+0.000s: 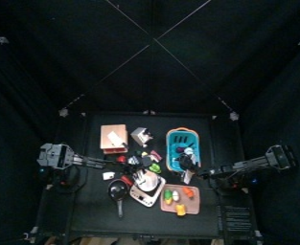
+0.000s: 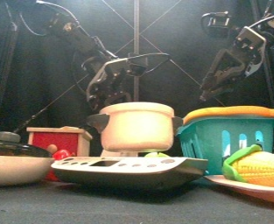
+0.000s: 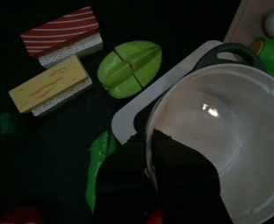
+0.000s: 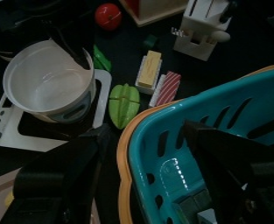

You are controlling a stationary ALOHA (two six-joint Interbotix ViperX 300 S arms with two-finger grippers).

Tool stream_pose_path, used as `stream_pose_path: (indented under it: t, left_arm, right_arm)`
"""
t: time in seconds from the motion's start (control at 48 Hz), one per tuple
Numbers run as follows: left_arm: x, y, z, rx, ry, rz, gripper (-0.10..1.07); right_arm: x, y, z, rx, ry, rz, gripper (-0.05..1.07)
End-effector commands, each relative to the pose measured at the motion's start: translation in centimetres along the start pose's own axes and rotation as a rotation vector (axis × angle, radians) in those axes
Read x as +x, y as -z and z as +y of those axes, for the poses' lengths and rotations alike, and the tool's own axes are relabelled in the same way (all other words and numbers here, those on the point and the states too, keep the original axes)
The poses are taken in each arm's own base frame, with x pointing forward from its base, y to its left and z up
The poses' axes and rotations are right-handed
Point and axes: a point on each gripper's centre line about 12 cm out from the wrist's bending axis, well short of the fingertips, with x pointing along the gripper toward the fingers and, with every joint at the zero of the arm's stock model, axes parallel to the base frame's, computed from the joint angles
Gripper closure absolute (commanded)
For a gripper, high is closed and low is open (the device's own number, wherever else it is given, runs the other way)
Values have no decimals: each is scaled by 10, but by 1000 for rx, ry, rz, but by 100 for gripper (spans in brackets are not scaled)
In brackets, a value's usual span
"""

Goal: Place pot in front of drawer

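Observation:
The whitish pot [image 2: 139,127] is held just above a flat white board [image 2: 125,166] in the middle of the table. It also shows in the left wrist view [image 3: 227,109] and the right wrist view [image 4: 52,79]. The salmon-pink drawer [image 2: 59,140] stands behind and to the left of it, and shows in the top view [image 1: 114,137]. My left gripper [image 2: 113,80] is closed on the pot's rim, with one dark jaw across the pot's mouth in its wrist view. My right gripper [image 2: 224,77] is open and empty above the blue basket [image 4: 192,144].
A black long-handled pan [image 2: 10,162] sits at the front left. The teal basket [image 2: 233,136] stands right of the pot. A plate of toy food [image 2: 262,171] is at the front right. Green [image 3: 129,66], yellow [image 3: 52,87] and red-white [image 3: 63,35] food pieces lie beside the board.

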Motion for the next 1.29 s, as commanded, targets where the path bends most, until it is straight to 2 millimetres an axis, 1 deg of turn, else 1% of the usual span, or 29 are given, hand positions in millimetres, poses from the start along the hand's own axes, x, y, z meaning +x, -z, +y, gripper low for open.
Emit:
stream_pose_path:
  t: [0.0,0.083,0.229,0.292,0.417,0.583,0.75,0.854,0.979,1.125,1.271]
  left_arm:
    - [-15,-9,-1,-17,14,-32,60]
    - [-22,-6,2,-21,7,-24,60]
    - [-43,1,7,-28,1,-24,60]
    - [-52,7,11,-41,1,-18,60]
    - [-62,22,19,-59,-3,1,60]
    - [-85,32,27,-94,18,-24,61]
    - [-108,42,42,-155,18,-34,61]
    - [-122,50,56,-197,4,-46,61]
    - [-132,57,68,-256,-7,-66,61]
    - [-140,72,79,-302,-23,-68,61]
    - [-157,76,91,-330,-51,-85,61]
  right_arm:
    - [-2,-5,0,7,-1,-14,4]
    - [-1,-4,0,5,-1,-13,4]
    - [-1,-4,-1,6,3,-11,4]
    - [0,-5,-2,9,5,-11,4]
    - [0,-4,-2,9,8,-9,4]
    - [2,-4,-4,13,14,-5,4]
    - [5,-3,-6,15,23,1,4]
    - [6,-4,-6,16,27,4,4]
    - [7,-4,-6,13,26,7,4]
    - [7,-3,-6,14,29,8,4]
    - [8,-3,-8,15,33,9,4]
